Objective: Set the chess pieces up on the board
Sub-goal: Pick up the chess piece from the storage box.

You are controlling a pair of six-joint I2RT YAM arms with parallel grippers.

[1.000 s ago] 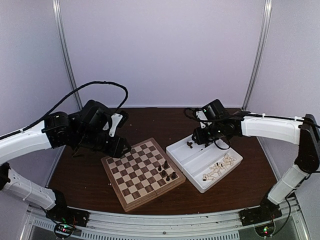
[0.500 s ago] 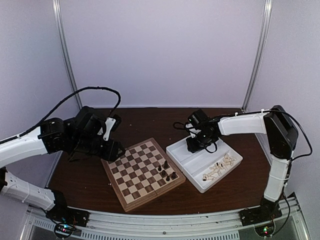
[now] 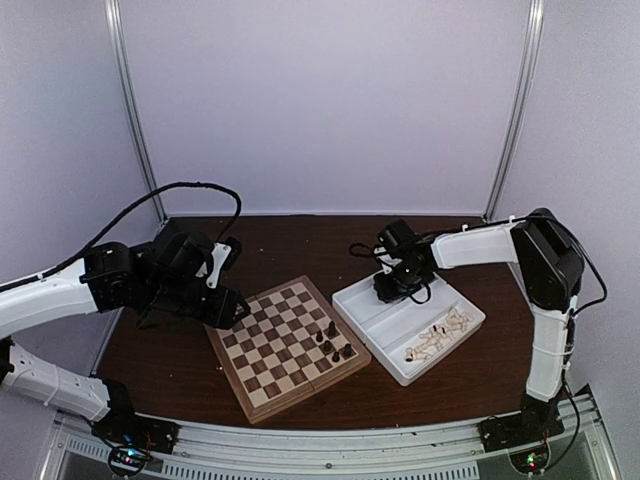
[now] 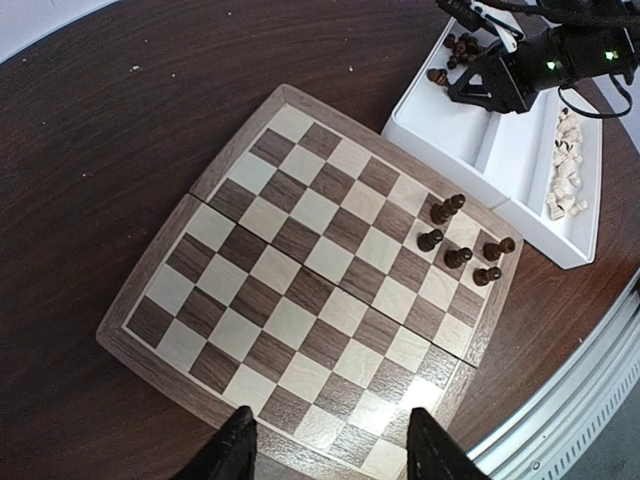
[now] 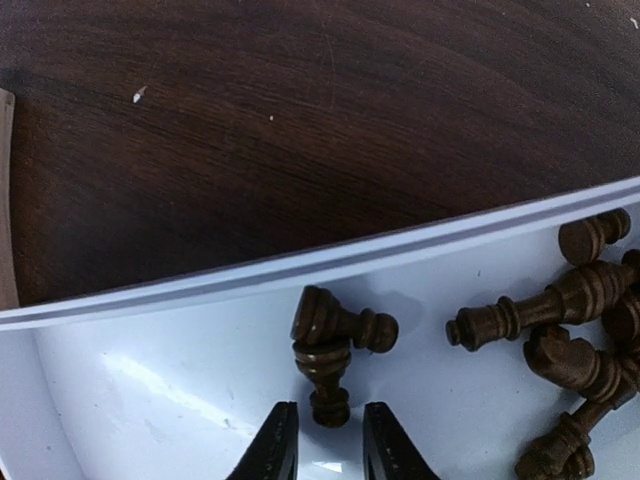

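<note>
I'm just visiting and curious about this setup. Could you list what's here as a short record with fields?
board: checked wooden chessboard, a few dark pieces standing near its right edge
tray: white, three compartments, more dark pieces in one, pale pieces in another
left end effector: open, empty, above the board's edge
right end effector: open, straddling one dark piece in the tray

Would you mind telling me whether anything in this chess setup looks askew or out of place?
The chessboard sits rotated, at an angle to the near edge of the table. In the far compartment of the white tray, the dark chess pieces lie toppled in a loose heap, one across another.
</note>
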